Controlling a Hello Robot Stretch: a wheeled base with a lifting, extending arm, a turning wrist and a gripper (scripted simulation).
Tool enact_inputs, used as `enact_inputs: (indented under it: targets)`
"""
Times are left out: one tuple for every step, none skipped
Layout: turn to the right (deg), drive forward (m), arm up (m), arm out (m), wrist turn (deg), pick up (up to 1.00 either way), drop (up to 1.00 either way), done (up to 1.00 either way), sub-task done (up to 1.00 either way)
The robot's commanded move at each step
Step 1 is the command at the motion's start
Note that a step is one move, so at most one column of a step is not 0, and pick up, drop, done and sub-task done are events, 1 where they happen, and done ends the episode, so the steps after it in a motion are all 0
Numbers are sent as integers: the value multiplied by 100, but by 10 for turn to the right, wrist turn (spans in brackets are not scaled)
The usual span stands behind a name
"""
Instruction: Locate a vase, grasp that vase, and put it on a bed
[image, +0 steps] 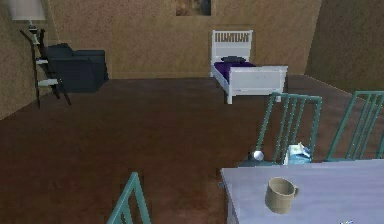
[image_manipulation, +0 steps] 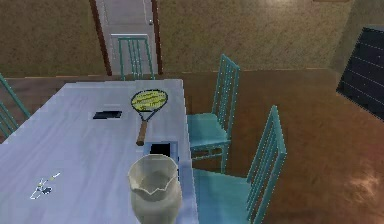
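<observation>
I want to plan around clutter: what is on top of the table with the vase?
On the table: the vase, a tennis racket, a flat dark item, a second flat item just behind the vase, and small pale bits. The vase hides the tabletop behind it.

Pale table: racket, mug; teal chairs alongside; dark armchair far corner.
</observation>
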Motion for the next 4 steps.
enact_inputs:
  targets:
    - [0, 0, 50, 0, 0, 0, 0, 0, 0]
    - [0, 0, 38, 0, 0, 0, 0, 0, 0]
    - [0, 0, 0, 2, 0, 0, 0, 0, 0]
    - [0, 0, 0, 0, 450, 0, 0, 0, 0]
